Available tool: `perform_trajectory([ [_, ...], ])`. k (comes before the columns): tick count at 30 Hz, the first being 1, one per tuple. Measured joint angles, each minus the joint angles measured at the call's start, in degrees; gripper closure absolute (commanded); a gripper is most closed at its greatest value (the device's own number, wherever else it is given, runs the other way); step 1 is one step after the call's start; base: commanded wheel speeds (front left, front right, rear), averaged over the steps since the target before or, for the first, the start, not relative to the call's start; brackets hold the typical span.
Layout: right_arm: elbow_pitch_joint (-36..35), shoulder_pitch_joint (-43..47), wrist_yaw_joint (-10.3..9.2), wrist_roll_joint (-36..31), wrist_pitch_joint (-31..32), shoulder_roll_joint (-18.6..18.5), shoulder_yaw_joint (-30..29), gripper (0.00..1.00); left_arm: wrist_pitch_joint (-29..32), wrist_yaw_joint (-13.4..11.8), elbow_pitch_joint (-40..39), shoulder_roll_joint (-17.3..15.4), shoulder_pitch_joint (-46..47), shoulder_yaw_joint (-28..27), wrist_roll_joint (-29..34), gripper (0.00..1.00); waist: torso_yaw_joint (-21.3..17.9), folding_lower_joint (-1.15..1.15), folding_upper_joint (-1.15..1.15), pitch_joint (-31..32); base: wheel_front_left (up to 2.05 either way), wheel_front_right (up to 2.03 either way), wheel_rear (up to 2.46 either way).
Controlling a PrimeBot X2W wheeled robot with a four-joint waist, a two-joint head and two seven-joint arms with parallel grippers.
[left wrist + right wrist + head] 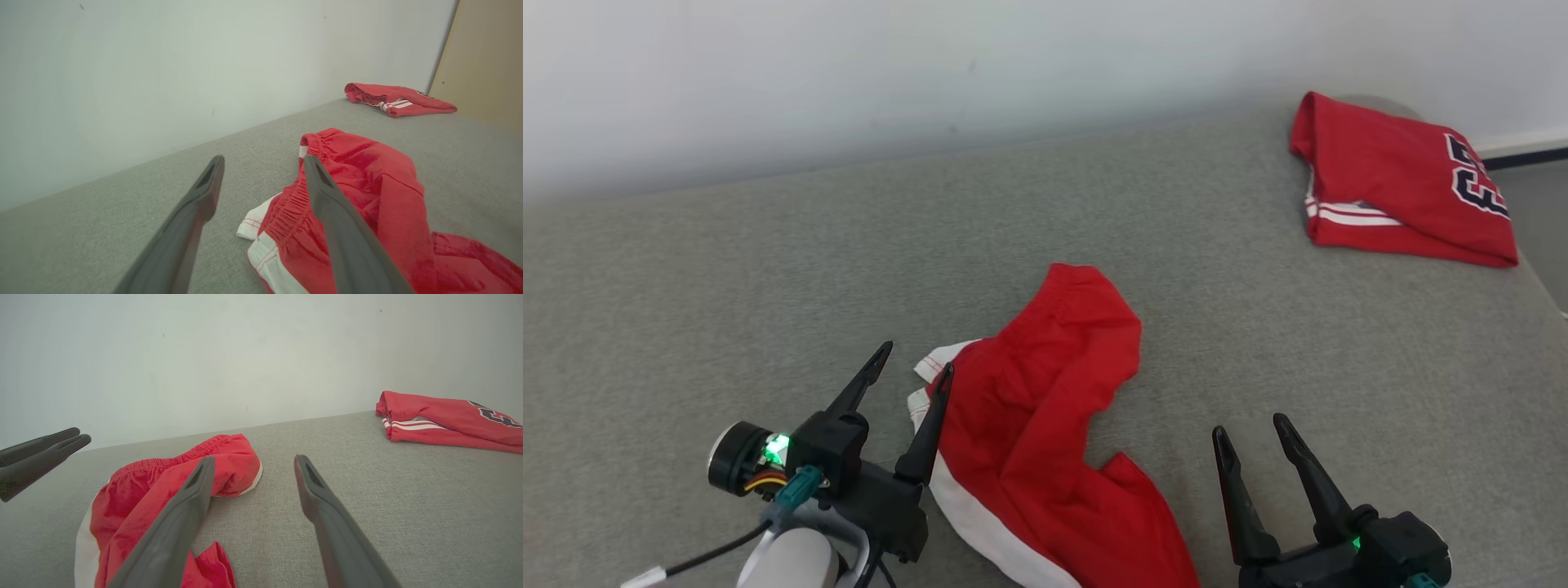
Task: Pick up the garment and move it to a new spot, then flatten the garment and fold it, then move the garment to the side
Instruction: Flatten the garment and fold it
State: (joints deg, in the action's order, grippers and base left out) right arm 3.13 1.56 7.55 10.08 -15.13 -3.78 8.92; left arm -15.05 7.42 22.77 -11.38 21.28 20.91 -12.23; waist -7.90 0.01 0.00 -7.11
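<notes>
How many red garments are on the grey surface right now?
2. The crumpled red shorts lie front and centre; the folded red jersey sits at the far right corner. Nothing suggests another is hidden.

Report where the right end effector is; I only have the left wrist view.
Observer: In the head view, the right end effector is open and empty, to the right of the red shorts, with bare grey surface between its fingers.
Operator: Describe the folded red garment far behind the shorts.
Observer: The folded jersey carries navy letters outlined in white on its top face.
</notes>
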Motion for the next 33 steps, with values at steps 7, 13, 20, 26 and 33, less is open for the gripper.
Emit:
perform_trajectory([
  [7,0.22,-0.44,0.0,0.23,0.0,0.49,-0.14,0.0,0.0,0.01,9.05,-3.41,5.05,6.26,-5.13,0.0,-3.72,0.0,0.0,-1.6,0.0,0.0,0.0],
  [13,0.27,-0.48,0.0,0.37,0.0,0.69,-0.43,0.0,0.0,0.08,15.53,-4.38,6.56,9.78,-8.9,0.0,-5.7,0.0,0.0,-2.56,0.0,0.0,0.0],
  [20,-0.05,-0.52,0.0,0.24,0.0,0.77,-1.12,0.0,0.01,0.08,17.6,-4.56,8.43,10.81,-11.83,1.0,-4.5,0.0,0.0,-2.19,0.0,0.0,0.0],
  [26,-0.27,-0.37,0.0,-0.1,0.0,0.74,-1.7,0.0,0.01,0.09,15.35,-5.58,7.97,5.13,-12.21,1.0,-1.42,0.0,0.0,-1.67,0.0,0.0,0.0],
  [33,-0.19,-0.51,0.0,-0.43,0.0,0.29,-1.48,0.0,0.01,0.07,11.94,-5.28,1.46,-1.82,-11.54,1.0,3.14,0.0,0.0,-1.06,0.0,0.0,0.0],
])
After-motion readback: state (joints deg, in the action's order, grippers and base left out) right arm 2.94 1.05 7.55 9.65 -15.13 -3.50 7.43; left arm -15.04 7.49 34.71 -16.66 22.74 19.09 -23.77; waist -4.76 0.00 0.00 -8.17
